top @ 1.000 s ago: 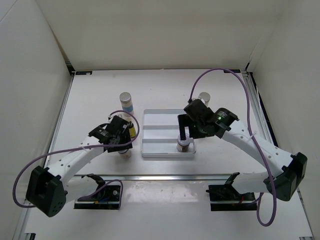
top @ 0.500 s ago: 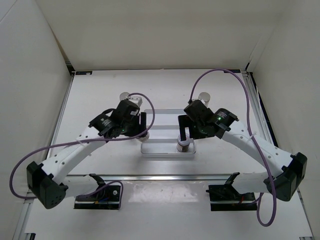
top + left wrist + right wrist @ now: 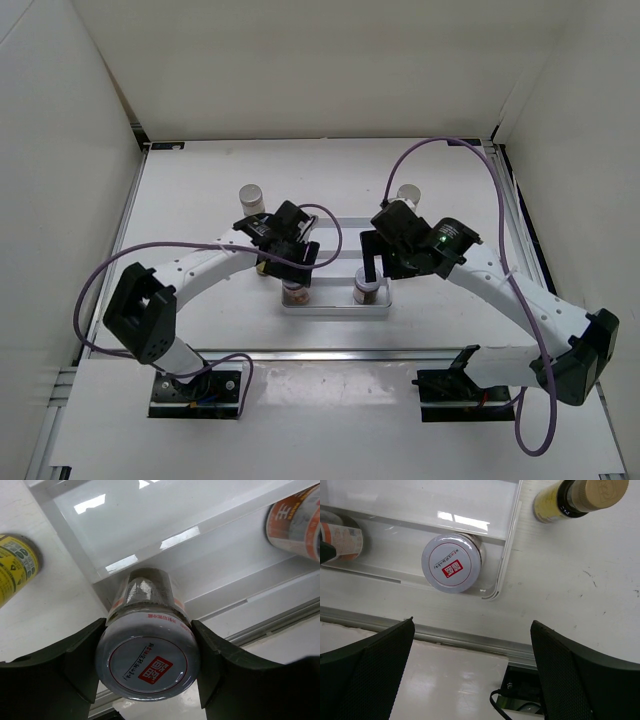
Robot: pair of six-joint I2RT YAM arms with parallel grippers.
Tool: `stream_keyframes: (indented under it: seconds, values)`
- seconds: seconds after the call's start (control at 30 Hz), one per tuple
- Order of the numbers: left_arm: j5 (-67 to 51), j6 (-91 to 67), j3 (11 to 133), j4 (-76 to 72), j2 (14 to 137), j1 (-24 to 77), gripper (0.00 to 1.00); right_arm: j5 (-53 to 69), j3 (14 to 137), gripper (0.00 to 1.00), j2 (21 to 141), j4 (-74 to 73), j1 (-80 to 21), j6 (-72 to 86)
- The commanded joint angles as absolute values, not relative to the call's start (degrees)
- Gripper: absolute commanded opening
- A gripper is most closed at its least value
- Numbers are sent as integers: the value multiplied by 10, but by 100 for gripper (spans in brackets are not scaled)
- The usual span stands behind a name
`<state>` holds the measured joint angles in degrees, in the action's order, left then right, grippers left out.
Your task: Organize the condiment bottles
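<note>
My left gripper (image 3: 148, 647) is shut on a squat silver-lidded jar (image 3: 147, 660) at the front left corner of the white tray (image 3: 150, 525); it also shows in the top view (image 3: 296, 294). The second jar (image 3: 451, 562) stands in the tray's front right corner (image 3: 366, 290). My right gripper (image 3: 470, 680) is open and empty above and in front of it. One yellow bottle (image 3: 15, 565) stands left of the tray, another (image 3: 570, 497) right of it. A white bottle (image 3: 250, 197) stands at the back left. Another white bottle (image 3: 407, 192) is partly hidden behind my right arm.
The tray (image 3: 335, 265) has ridged rows and sits mid-table. A metal rail (image 3: 340, 355) runs along the near edge, with white walls on three sides. My two arms converge over the tray's front.
My left arm has swung right, carrying the jar from the table left of the tray to the tray's front left corner. My right arm has barely moved.
</note>
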<state>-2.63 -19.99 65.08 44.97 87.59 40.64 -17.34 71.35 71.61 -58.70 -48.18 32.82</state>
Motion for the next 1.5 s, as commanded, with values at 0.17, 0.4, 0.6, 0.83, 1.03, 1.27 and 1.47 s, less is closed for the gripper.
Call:
stream_keyframes:
  seconds: [0.17, 0.4, 0.6, 0.83, 1.03, 1.27, 1.47]
  values:
    - [-63, -172, 672, 426, 884, 402, 48, -204, 713, 100, 701, -601, -483, 334]
    - [-76, -172, 704, 432, 868, 402, 100, -222, 718, 100, 701, -606, -483, 345]
    - [-92, -162, 788, 438, 790, 402, 100, -281, 750, 100, 679, -633, -461, 334]
    - [111, -122, 794, 438, 633, 345, 100, -265, 777, 100, 722, -607, -382, 273]
    - [208, -126, 664, 432, 582, 235, 100, -244, 765, 100, 773, -537, -340, 215]
    - [168, -164, 574, 397, 526, 177, 100, -206, 765, 87, 840, -495, -294, 201]
    - [176, -164, 530, 378, 498, 170, 100, -140, 753, 72, 867, -472, -257, 201]
